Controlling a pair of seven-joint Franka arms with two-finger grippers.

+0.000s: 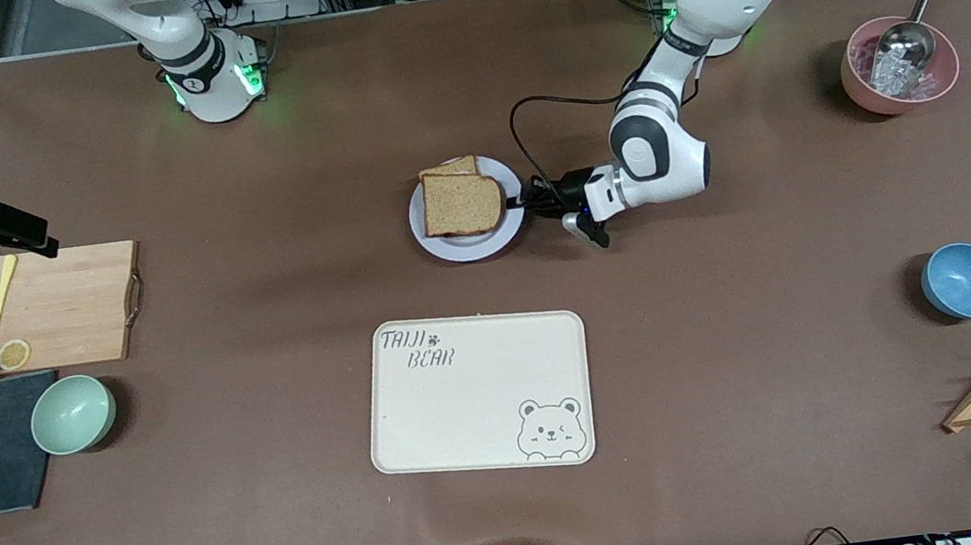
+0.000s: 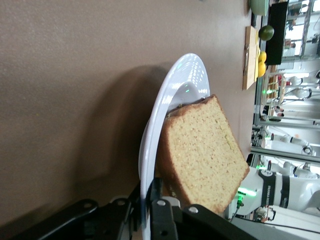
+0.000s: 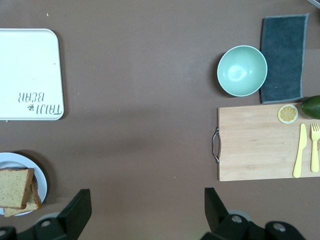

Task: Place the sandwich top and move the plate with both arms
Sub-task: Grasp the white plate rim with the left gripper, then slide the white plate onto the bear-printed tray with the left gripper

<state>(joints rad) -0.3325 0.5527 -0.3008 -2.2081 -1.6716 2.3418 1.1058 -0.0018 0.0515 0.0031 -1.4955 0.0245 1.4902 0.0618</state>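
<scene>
Resting on the lower slice, the sandwich top [image 1: 462, 203] is already on the plate [image 1: 471, 247] near the table's middle. Right gripper [image 3: 145, 207] hangs wide open, waiting toward the right arm's end. Left gripper [image 1: 523, 202] is clamped on the plate's rim; carrying remains.

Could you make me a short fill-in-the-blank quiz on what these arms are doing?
1. The left tool is shut on the rim of the ____.
2. The sandwich top lies on the ____ that sits on the plate.
3. The right tool waits with its fingers ____.
4. The cream tray shows a printed ____.

Missing: plate; sandwich; open; bear
</scene>
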